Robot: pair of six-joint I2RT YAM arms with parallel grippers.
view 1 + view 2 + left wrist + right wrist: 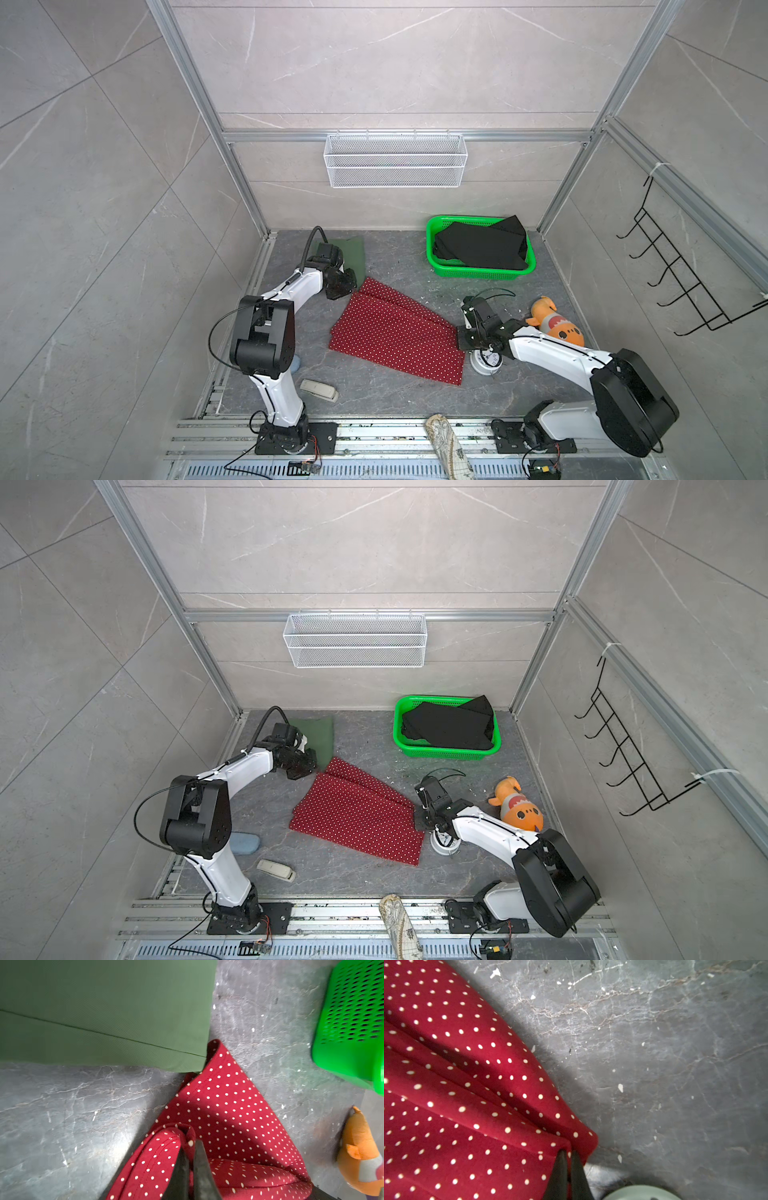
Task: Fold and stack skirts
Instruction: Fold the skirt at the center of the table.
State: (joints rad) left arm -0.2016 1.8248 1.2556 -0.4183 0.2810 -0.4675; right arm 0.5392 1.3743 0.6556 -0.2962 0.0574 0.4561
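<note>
The red polka-dot skirt [395, 332] [357, 816] lies spread across the middle of the floor in both top views. My left gripper [191, 1146] is shut on the skirt's far left corner, pinching a fold of red cloth [228, 1109]. Shut on the skirt's right corner [467, 1084] is my right gripper [568, 1153] [463, 334]. The olive green skirt [353, 253] [104, 1012] lies flat at the back left, partly hidden by the left arm. The black skirt [478, 245] [449, 725] sits in the green basket [482, 272].
An orange plush fish [555, 322] [361, 1157] lies at the right. A small white alarm clock [486, 361] stands under the right wrist. A beige stapler-like object [319, 390], a blue pad [245, 843] and a patterned cloth roll [449, 446] lie near the front. A white mesh shelf [395, 160] hangs on the back wall.
</note>
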